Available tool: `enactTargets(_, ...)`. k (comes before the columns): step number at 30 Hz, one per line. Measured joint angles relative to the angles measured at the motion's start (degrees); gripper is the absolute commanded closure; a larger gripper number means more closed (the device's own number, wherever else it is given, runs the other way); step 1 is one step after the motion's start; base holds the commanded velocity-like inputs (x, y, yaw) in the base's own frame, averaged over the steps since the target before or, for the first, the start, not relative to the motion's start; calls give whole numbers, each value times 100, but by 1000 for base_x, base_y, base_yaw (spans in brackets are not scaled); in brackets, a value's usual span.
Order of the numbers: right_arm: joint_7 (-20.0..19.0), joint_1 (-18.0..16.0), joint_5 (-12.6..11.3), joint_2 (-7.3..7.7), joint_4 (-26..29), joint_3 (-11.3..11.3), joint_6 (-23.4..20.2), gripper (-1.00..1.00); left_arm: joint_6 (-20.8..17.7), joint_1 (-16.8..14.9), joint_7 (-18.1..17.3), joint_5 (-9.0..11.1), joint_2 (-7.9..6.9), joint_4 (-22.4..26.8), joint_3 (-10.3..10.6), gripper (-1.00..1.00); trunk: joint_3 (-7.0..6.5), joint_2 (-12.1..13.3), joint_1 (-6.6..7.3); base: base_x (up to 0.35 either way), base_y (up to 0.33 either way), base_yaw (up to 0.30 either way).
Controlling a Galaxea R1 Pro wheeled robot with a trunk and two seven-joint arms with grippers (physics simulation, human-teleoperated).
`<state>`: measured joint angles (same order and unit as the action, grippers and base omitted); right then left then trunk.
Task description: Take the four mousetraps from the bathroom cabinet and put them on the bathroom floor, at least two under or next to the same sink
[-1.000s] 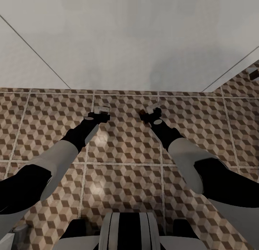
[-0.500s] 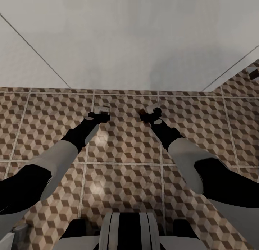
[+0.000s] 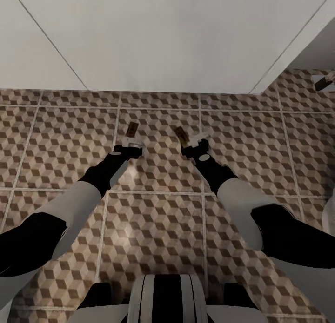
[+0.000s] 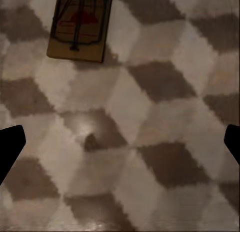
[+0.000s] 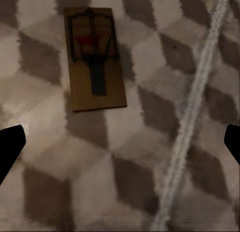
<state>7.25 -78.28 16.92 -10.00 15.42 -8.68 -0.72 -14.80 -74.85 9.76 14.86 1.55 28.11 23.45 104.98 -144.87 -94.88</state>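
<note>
Two mousetraps lie flat on the cube-patterned bathroom floor (image 3: 153,174), close to a white unit. One mousetrap (image 3: 132,128) rests just ahead of my left gripper (image 3: 132,145); in the left wrist view this tan board (image 4: 80,24) with its red mark lies beyond the open gripper (image 4: 120,144). The other mousetrap (image 3: 181,135) is just ahead of my right gripper (image 3: 201,142); in the right wrist view it (image 5: 94,56) sits free on the tiles beyond the open gripper (image 5: 120,142). Neither gripper has anything between its fingers. The cabinet is partly in view.
A broad white panelled surface (image 3: 163,39) spans the far side above the floor. A small dark object (image 3: 323,82) lies on the tiles at the far right. A pale grout line (image 5: 195,106) runs beside the right trap. My base (image 3: 165,299) shows at the near edge.
The whole picture has shifted, so the camera moved. Both traps now lie in plain sight ahead of the fingertips, where before they were hidden at the grippers.
</note>
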Motion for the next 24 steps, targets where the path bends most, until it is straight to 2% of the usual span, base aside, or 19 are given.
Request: enactTargets(24,-1,0,0,0,0,0,0,-100,-1,0,1,0,0,-7,0,-100,0,0,0,-325,-22,0)
